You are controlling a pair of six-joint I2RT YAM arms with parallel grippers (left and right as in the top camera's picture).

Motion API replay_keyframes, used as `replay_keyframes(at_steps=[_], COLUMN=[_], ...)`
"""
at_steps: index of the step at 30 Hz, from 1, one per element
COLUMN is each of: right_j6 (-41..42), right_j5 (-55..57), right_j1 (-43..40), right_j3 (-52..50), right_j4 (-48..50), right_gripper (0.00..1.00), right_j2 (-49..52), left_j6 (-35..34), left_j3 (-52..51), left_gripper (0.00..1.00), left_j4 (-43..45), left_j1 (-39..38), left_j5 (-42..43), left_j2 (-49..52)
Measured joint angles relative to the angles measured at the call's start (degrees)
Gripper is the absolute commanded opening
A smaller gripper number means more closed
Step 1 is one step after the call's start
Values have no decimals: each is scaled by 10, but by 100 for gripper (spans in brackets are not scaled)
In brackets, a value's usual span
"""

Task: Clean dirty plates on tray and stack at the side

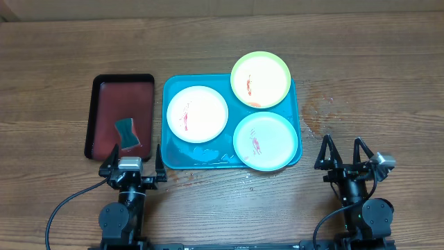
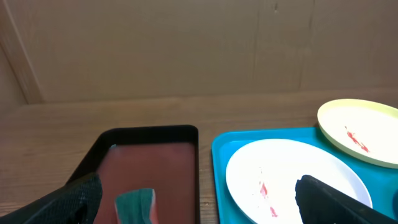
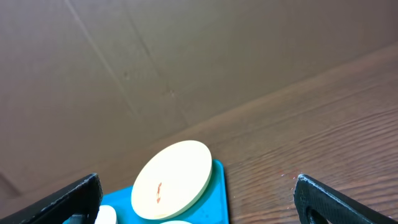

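Note:
The turquoise tray [image 1: 191,157] lies mid-table holding three plates, each with red smears: white plate [image 1: 198,113] at left, yellow-green plate [image 1: 260,79] overlapping the far right rim, pale mint plate [image 1: 266,141] at near right. My left gripper [image 1: 132,158] is open and empty at the tray's near left corner. My right gripper [image 1: 343,153] is open and empty, right of the tray. The left wrist view shows the white plate [image 2: 286,171], the yellow-green plate [image 2: 360,129] and the tray [image 2: 219,162]. The right wrist view shows the yellow-green plate [image 3: 171,179] and the tray [image 3: 219,193].
A smaller dark red tray with a black rim [image 1: 121,104] lies left of the turquoise tray and holds a teal sponge [image 1: 127,132], also in the left wrist view [image 2: 135,204]. Small wet spots mark the wood right of the turquoise tray [image 1: 316,114].

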Motion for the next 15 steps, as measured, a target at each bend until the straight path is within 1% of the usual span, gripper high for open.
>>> replay_keyframes(at_steps=[3,7,11,15], right_j6=[-17,-43,-59,-65], right_j5=[-21,-39,-45,-59], right_j1=[0,0,0,0], right_j3=[14,80,169,261], right_j4=[-6,-22,-35,-61], right_gripper=[100,100,100,100], right_j2=[3,32,94,177], left_j6=[0,0,0,-11], left_j3=[18,83,173,285], left_gripper=[100,100,100,100], left_j4=[-32,-93,-136,-189], left_j1=[0,0,0,0], left_j5=[-1,-2,-2,-2], left_j2=[3,29,81,158])
